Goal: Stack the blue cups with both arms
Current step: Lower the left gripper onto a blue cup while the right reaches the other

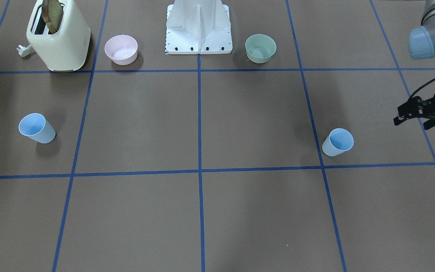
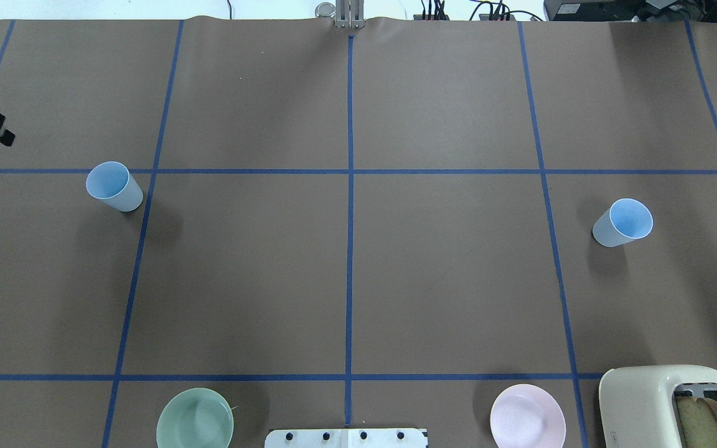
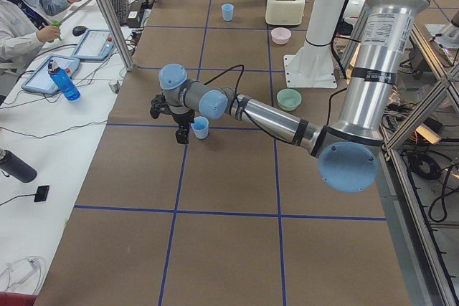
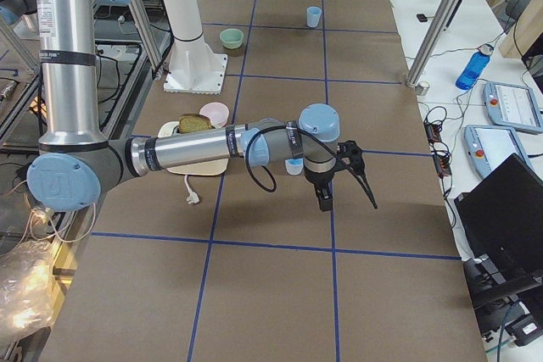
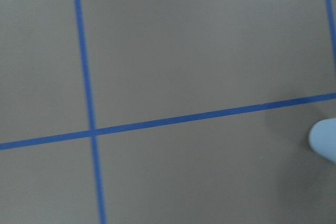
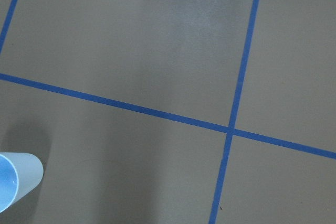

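Just inboard of the left claw [image 1: 397, 115], the left-side blue cup [image 1: 338, 141] is standing upright on the brown table [image 1: 202, 124], near the fingers but clear of them. The claw is hovering over the table's end with its jaws looking parted and nothing between them. Close beside the right claw [image 4: 346, 197], which is showing only from the table's end, the right-side blue cup [image 1: 36, 128] is also sitting upright, partly hidden by the wrist. That claw is standing wide open. Both cups are resting on the table, so neither claw is carrying one. The stacking is looking unstarted: the two cups are sitting well apart, each near its own claw, with both grasps, the bringing together and the nesting all left to do. Well away from both claws, the pink bowl [image 1: 121, 49], the green bowl [image 1: 260, 48] and the toaster [image 1: 59, 37] are sitting back by the base.
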Available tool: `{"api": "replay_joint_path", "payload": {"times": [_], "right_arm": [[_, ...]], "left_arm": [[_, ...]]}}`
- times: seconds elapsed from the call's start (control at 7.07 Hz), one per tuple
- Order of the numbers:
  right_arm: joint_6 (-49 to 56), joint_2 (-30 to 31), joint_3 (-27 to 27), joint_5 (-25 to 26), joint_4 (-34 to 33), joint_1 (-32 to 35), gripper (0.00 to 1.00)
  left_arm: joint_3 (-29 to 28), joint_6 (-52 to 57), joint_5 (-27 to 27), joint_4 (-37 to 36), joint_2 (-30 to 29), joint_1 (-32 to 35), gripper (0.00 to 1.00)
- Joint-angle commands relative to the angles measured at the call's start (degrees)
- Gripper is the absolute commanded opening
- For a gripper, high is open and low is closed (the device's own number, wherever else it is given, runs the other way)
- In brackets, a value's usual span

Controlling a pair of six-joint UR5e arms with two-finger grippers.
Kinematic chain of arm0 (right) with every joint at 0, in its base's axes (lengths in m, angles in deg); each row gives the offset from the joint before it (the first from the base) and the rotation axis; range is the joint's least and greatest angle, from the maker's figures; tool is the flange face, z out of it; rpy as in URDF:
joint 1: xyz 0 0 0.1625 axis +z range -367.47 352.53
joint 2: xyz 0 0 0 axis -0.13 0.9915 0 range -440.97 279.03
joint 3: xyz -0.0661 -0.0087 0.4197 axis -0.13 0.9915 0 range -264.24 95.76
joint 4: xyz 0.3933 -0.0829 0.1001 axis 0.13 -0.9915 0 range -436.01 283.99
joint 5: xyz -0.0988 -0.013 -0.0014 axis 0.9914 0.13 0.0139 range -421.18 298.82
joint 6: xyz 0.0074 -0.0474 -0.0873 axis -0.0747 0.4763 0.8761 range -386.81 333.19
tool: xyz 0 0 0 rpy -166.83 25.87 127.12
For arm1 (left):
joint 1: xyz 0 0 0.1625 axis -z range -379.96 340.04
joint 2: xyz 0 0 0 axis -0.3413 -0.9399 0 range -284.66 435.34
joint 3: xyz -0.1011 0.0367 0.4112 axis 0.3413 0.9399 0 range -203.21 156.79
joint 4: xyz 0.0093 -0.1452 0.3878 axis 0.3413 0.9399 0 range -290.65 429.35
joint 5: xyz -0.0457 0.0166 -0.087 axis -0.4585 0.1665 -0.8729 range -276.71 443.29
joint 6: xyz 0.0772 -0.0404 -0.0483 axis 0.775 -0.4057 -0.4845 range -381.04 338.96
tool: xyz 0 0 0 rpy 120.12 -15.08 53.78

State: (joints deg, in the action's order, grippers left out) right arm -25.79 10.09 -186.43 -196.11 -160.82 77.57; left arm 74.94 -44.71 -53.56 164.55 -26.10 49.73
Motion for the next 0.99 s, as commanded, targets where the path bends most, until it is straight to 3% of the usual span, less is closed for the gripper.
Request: {"api": "replay_joint_path", "payload": {"times": [0.0,0.14,0.57,0.85], "right_arm": [[-0.92,1.22,-0.03,-0.51,3.25,-3.90,0.99],[-2.67,1.40,-0.64,-0.34,4.12,-5.92,0.99],[-14.79,5.52,-0.91,-0.08,17.90,-12.07,0.99],[-15.25,7.45,-2.74,0.54,18.37,-13.58,0.99]], "left_arm": [[-2.42,-5.68,1.75,5.95,-0.94,-5.68,0.96],[-4.61,-5.77,2.63,6.14,-2.69,-6.31,0.96],[-8.49,-6.03,2.82,6.40,-5.69,-7.37,0.92],[-10.17,-7.61,4.74,7.19,-7.01,-9.64,0.88]]}}
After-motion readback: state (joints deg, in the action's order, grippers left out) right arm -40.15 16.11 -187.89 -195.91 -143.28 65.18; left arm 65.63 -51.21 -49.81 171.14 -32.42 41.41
